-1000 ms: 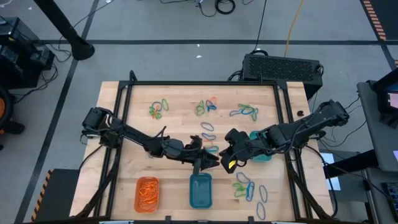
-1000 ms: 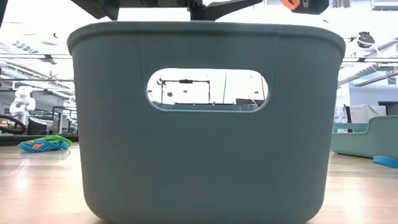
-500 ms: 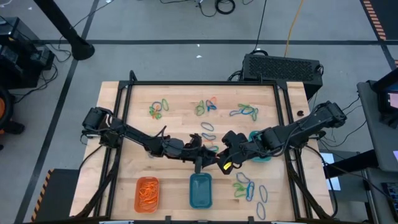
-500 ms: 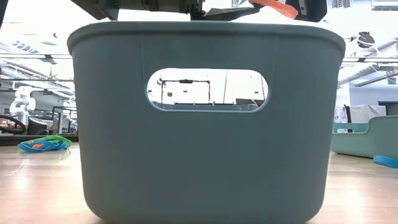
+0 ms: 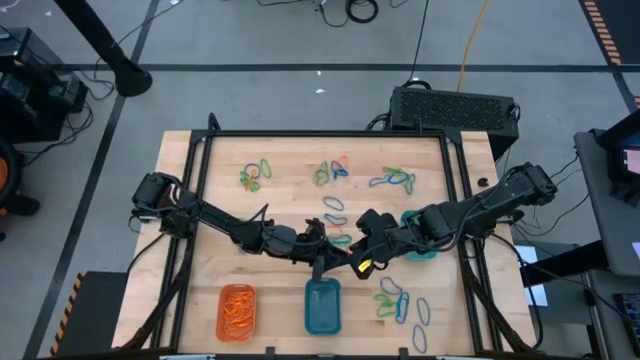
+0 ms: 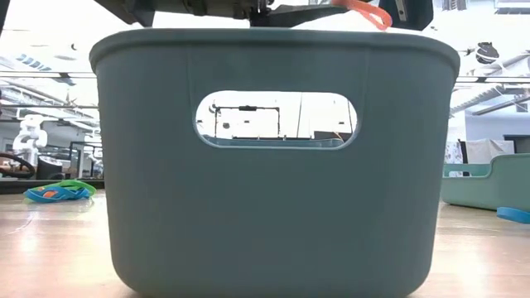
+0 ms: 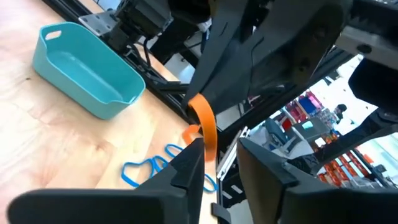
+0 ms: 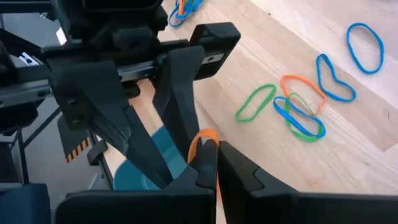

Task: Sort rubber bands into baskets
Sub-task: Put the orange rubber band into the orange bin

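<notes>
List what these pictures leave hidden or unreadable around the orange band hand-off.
- Low view: the teal-green basket fills the frame and the picture's top edge cuts off both grippers; only one loop end of the orange rubber band shows above its rim.
- High view: the band between the left gripper and the right gripper is too small to make out.
- Left wrist view: whether the left gripper's fingers already pinch the band.

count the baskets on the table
3: orange basket at the front left, blue basket at the front middle, teal basket by the right edge, partly hidden under the right arm.
</notes>
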Robot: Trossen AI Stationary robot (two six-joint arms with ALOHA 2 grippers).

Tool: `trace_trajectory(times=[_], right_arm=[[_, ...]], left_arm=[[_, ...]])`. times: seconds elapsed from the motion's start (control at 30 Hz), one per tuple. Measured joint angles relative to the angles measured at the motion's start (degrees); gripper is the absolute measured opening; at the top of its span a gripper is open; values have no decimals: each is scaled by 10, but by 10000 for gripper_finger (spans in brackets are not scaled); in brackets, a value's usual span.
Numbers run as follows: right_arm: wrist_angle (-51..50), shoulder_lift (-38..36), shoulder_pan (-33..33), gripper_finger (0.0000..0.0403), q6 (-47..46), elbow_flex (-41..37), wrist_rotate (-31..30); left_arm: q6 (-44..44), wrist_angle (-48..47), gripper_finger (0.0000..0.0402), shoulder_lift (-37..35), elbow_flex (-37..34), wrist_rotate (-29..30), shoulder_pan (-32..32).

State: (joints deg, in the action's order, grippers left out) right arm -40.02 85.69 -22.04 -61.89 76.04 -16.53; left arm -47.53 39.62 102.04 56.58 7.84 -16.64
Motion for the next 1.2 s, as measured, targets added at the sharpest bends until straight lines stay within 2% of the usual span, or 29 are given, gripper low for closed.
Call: trace_trajectory(times=[0.23, 0.43, 0.57, 0.7, 0.97, 1.2], right_arm=[[18, 0, 0, 0, 16, 0, 3], [19, 0, 0, 0, 28, 0, 4], [13, 0, 0, 7, 41, 0, 4], [-4, 0, 0, 41, 44, 0, 4], [-57, 0, -1, 133, 57, 0, 4], [-60, 0, -2, 177, 84, 0, 4]], left_arm=[[3, -1, 72, 0, 0, 13, 1], [4, -1, 11, 0, 0, 13, 0], [4, -6, 8, 0, 0, -15, 1], [4, -50, 4, -14, 0, -58, 6], [17, -224, 2, -96, 0, -118, -4], [-36, -473, 1, -197, 0, -151, -79]])
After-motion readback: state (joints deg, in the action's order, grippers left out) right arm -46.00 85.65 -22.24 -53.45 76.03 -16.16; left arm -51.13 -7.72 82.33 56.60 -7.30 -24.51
